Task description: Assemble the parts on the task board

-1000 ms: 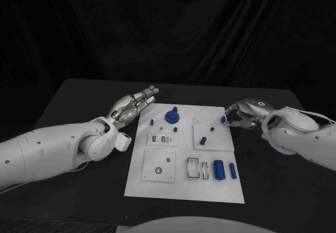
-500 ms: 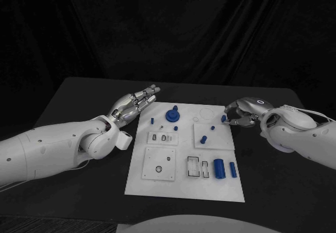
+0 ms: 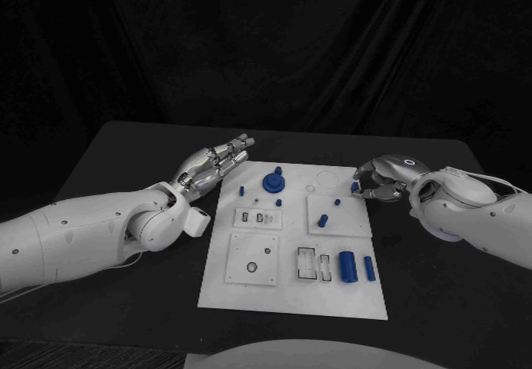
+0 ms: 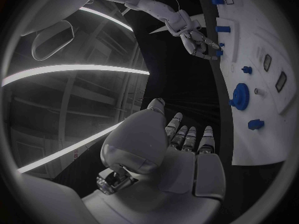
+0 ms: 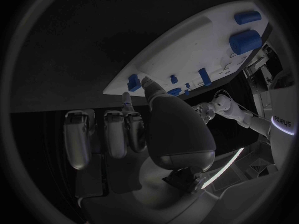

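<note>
The white task board (image 3: 290, 296) lies in the middle of the black table. On it stand a blue gear (image 3: 271, 183), a short blue peg (image 3: 323, 221), a thick blue cylinder (image 3: 347, 267) and a blue bar (image 3: 368, 269). My right hand (image 3: 378, 185) is curled at the board's right edge, thumb and a fingertip set apart around a small blue part (image 3: 355, 187) (image 5: 132, 81) (image 4: 219, 52). My left hand (image 3: 216, 164) hovers beside the board's far left corner, fingers (image 4: 187, 137) stretched out together and holding nothing.
White inset plates with slots (image 3: 257, 220) and holes (image 3: 253, 261) sit on the board's left half, and another plate (image 3: 338, 227) on its right. Two tiny blue pegs (image 3: 277, 203) (image 3: 336, 204) stand near the middle. Bare black table (image 3: 443, 277) surrounds the board.
My right forearm has edged slightly toward the board. The hands and the parts stand as before.
</note>
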Robot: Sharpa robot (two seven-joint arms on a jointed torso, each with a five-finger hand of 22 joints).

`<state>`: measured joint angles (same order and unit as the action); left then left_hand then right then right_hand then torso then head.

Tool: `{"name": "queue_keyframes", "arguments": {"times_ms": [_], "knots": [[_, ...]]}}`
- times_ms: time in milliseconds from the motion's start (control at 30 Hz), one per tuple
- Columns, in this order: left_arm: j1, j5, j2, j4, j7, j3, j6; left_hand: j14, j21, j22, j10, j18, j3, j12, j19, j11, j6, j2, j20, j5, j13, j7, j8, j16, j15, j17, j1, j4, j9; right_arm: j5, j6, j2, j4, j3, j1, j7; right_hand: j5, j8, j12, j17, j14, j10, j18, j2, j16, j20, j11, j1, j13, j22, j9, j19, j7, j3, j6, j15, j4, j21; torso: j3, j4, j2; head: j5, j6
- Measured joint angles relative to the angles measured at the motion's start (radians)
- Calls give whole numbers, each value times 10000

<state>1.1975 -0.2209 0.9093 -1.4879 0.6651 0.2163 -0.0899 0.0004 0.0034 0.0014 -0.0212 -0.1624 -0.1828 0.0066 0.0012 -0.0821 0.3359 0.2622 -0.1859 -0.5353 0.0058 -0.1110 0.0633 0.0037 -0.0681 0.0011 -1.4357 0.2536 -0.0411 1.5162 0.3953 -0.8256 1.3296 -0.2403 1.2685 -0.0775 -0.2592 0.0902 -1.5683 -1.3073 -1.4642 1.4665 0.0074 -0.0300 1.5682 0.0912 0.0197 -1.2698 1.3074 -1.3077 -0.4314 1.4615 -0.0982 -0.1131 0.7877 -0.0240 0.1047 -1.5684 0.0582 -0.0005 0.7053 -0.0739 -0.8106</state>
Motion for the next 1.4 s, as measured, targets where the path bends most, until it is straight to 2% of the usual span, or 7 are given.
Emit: {"name": "queue_keyframes", "arguments": {"times_ms": [133, 200, 400, 533, 933, 1267, 1400], "knots": [[-1, 0, -7, 8, -6, 0, 11, 0, 0, 0, 0, 0, 0, 0, 0, 0, 0, 0, 0, 0, -1, 0, 0, 0, 0, -2, 0, 0, 0, -1, 7, 57, -50, 0, -21, 23, -107, 38, 0, 0, 0, 0, 0, 0, 0, 0, 0, 0, 0, 0, -66, 0, 0, 0, 0, 0, 0, 0, 0, -6, 0, -1, -21], [-1, 0, -12, 12, -8, 0, 16, 0, 0, 0, 0, 0, 0, 0, 0, 0, 0, 0, 0, 0, -1, 0, 0, 0, 0, -2, 0, 0, 0, -1, 11, 80, -74, 0, -24, 34, -402, 104, 0, 0, 0, 0, 1, 58, 0, 0, 0, -58, 0, 1, -164, 0, -40, 0, 40, 0, 0, 0, 0, -8, 0, -1, -25], [-3, 0, -26, 30, -24, 0, 43, 0, 0, 1, 0, 0, 0, 0, 0, 0, 0, 0, 0, 0, -1, 0, -1, 0, 0, -2, 0, 0, 1, -2, 29, 139, -158, 0, -32, 80, -1174, 105, 0, 0, 0, 0, 2, 67, 0, 0, 0, -67, 0, 1, -363, 0, -6, -186, 149, 0, -93, 0, 0, -9, -1, -4, -26], [-5, 0, -31, 40, -44, 0, 66, 0, 0, 1, 0, 0, 0, 0, -1, 0, 0, 0, 0, 0, -2, 0, -1, 0, 0, -2, 0, 0, 1, -3, 45, 188, -213, 2, -35, 119, -1420, 105, 0, 0, 0, 0, 2, 67, 0, 0, 0, -68, 0, 1, -410, 0, -19, -252, 162, 0, -110, 0, -2, -9, -2, -10, -27], [-8, 0, -58, 58, -85, 0, 125, 0, 0, 1, 1, 0, -1, 0, -1, 1, 0, 0, 1, 0, -2, 0, -2, 0, 1, 2, 0, 1, 2, -5, 83, 254, -290, 4, -37, 184, -1548, 153, 0, 0, 0, 0, 2, 53, 0, 0, 0, -161, 0, 2, -497, 0, 37, -332, 322, 0, -137, 0, 0, -7, -4, 9, -66], [-10, -1, -62, 61, -114, 0, 160, 0, 0, 2, 1, 0, -1, 0, -1, 1, 0, 0, 1, 0, -3, 0, -3, 0, 1, 4, 0, 1, 2, -5, 81, 300, -324, 4, -51, 192, -1584, 195, 0, 0, 0, 0, 2, 49, 0, 0, 0, -164, 0, 3, -537, 0, 14, -403, 417, 0, -207, 0, -1, -7, -4, 3, -69], [-11, -1, -61, 62, -125, 0, 173, 0, 0, 2, 1, 0, -1, 0, -1, 1, 0, 0, 1, 0, -3, 0, -3, 0, 1, 5, 0, 1, 2, -5, 74, 315, -337, 4, -59, 192, -1405, 194, 0, 0, 0, 0, 3, -2, 0, 0, 0, -215, 0, 3, -571, 0, -1, -403, 431, 0, -207, 0, -1, -12, -4, -4, -76]]}}
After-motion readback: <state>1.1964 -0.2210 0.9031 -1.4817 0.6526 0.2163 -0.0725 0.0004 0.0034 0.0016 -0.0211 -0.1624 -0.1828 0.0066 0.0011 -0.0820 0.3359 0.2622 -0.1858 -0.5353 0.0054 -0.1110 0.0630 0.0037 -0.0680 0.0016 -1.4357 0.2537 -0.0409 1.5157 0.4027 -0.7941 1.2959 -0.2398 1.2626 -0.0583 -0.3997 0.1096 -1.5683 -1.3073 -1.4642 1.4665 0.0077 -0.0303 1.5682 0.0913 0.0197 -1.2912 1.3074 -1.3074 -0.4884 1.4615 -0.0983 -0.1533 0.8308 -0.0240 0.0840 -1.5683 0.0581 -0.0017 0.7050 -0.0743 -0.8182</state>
